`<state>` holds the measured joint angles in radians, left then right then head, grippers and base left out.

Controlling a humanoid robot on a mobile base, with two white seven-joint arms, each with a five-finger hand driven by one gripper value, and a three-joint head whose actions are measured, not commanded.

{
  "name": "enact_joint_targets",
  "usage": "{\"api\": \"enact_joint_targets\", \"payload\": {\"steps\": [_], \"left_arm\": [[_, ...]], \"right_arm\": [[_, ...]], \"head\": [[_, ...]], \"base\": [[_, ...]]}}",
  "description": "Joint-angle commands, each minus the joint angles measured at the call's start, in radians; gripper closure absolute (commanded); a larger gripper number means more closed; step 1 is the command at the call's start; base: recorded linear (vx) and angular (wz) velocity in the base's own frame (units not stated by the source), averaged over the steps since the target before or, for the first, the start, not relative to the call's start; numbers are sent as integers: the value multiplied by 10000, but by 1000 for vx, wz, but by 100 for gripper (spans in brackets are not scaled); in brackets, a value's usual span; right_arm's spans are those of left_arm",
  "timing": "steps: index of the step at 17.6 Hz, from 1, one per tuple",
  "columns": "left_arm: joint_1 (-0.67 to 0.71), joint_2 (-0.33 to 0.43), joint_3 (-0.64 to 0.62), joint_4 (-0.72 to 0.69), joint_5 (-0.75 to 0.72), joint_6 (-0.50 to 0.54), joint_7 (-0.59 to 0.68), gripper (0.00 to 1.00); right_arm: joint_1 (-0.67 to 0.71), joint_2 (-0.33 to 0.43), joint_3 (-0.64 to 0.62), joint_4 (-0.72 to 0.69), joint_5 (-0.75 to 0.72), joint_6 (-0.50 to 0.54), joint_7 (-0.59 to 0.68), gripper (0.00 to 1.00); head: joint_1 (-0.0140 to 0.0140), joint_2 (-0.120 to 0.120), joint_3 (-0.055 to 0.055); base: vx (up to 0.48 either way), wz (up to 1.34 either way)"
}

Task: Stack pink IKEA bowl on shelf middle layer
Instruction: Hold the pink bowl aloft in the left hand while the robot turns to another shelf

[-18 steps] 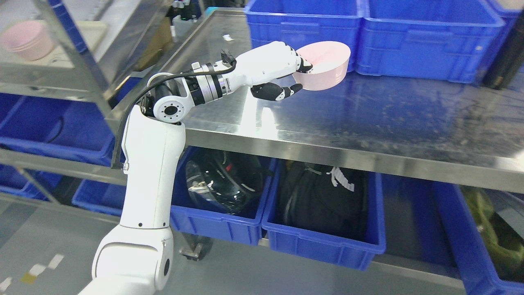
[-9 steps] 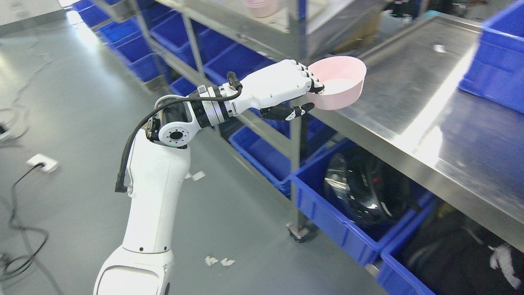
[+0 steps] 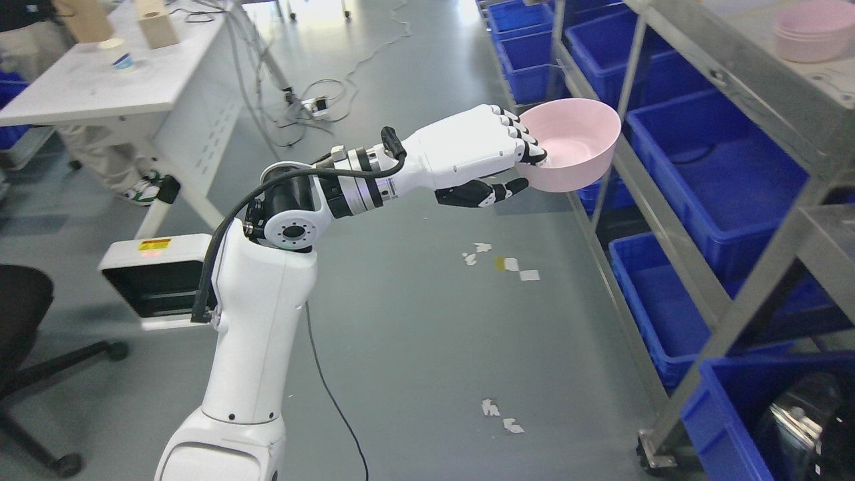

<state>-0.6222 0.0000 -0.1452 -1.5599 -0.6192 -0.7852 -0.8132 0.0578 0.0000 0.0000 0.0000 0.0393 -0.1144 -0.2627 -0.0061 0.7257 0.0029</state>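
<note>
One pink bowl sat in your left hand, up in the air beside the shelf. Its fingers were curled over the near rim, thumb under, pinching just that edge. The pile of pink bowls waited at about two o'clock from it. You could have bumped a shelf post, and with such a small grip the bowl might have tipped or slipped out.

You have the shelf on your right, with bins on its lower levels and stacked bowls on top. A desk stands far left. The held bowl hangs in the left hand just beside the shelf's front.
</note>
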Motion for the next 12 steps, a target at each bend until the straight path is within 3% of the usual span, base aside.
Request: {"api": "enact_joint_targets", "payload": {"steps": [1,4,12], "left_arm": [[56,174,-204,-400,103,-2,2,97],[56,174,-204,-400,164,-2,2,97],[41,174,-204,-385,210,-2,201,97]], "right_arm": [[5,-175,31,-174,6,-7,4,0],[5,-175,46,-174,6,-7,4,0],[5,-175,46,-174,6,-7,4,0]], "head": [[0,0,0],[0,0,0],[0,0,0]], "base": [[66,967],[92,536],[207,79]]}}
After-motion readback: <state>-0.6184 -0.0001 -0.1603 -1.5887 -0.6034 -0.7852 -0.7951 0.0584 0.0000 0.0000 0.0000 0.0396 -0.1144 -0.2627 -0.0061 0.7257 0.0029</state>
